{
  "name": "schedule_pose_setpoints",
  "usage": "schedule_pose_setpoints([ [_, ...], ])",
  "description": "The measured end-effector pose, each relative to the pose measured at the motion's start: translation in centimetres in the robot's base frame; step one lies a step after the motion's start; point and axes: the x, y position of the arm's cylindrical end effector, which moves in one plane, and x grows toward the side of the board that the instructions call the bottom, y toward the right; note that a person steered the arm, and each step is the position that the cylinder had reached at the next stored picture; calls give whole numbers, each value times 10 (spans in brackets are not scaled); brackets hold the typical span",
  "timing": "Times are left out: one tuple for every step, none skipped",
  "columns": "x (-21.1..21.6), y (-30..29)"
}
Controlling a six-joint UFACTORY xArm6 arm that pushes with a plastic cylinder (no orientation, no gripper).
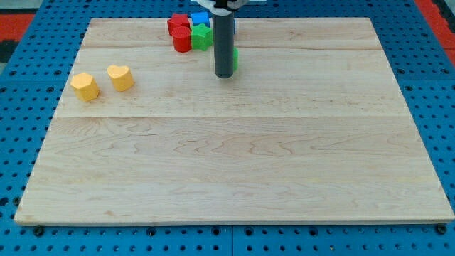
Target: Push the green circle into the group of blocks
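My tip [225, 74] rests on the wooden board [234, 171] near the view's top centre. The green circle [234, 58] is almost fully hidden behind the rod; only a thin green sliver shows on the rod's right side, touching it. The group of blocks lies just left and above: two red blocks [181, 33], a green star-like block [201, 35] and a blue block [200, 17] at the board's top edge. The rod stands a short way to the right of the green star-like block.
Two yellow blocks sit at the view's left: a hexagon-like one [84, 86] and a heart-like one [121, 77]. The board lies on a blue perforated table [21, 142].
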Motion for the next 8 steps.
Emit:
schedule_pose_setpoints([
  [-10, 0],
  [-47, 0],
  [-60, 2],
  [-45, 27],
  [-46, 61],
  [-64, 61],
  [-76, 36],
  [-80, 22],
])
